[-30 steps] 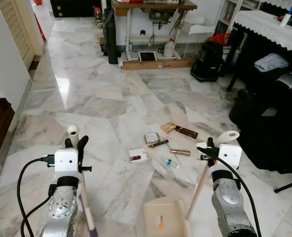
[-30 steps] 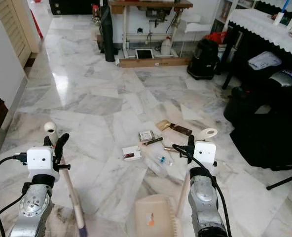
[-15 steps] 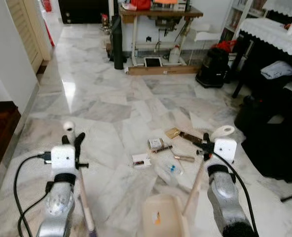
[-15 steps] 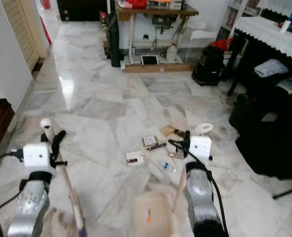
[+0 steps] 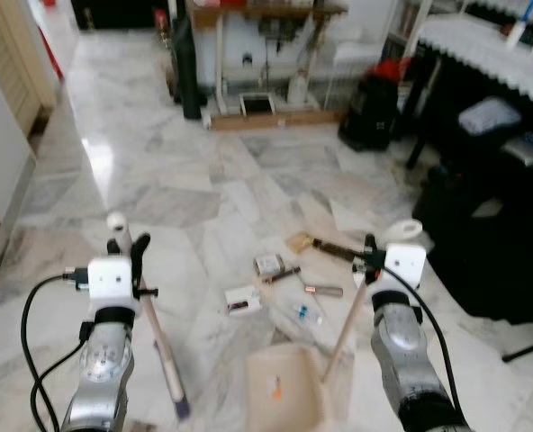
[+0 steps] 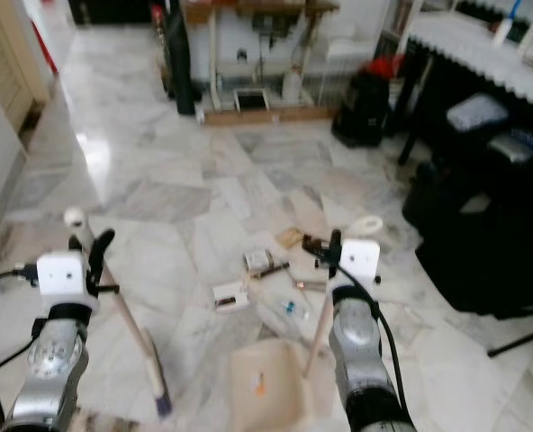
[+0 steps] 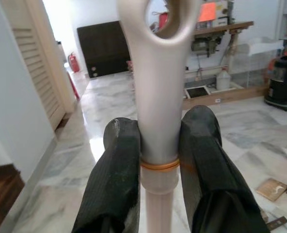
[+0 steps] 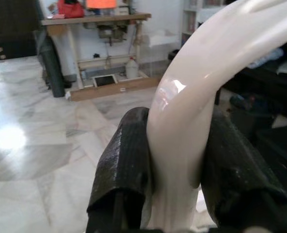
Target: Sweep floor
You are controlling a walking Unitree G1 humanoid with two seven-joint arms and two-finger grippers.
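Broom [image 5: 157,334] was clamped in the left gripper [image 7: 160,160], fingers [image 7: 115,160] tight on both sides of the pale handle just under its hanging loop. Shaft ran down to the marble floor [image 5: 185,189], dark brush end touching down near-left of the scene.

Right gripper [image 8: 175,165] was likewise closed on the dustpan handle [image 5: 347,315]; its curved white top sat pinched between the two black fingers. Beige dustpan [image 5: 284,391] rested on the floor near centre, mouth facing left, toward the broom.

Litter pile [image 5: 289,279] lay just beyond the pan, between the two arms: small white box [image 5: 240,301], carton [image 5: 267,264], flat brown packet [image 5: 301,240], clear plastic wrapper [image 5: 301,312], a few stick-shaped bits. Frames were blurry, finer ID not possible.

Progress, my read: tools in hand and lined up, sweeping proper not done. One small orange speck showed inside the pan; everything else sat on the tiles outside it. Remaining: bring the brush round behind the pile, push it into the pan, lift the pan away. Black bags [image 5: 492,243] on the right sat close to the pile.
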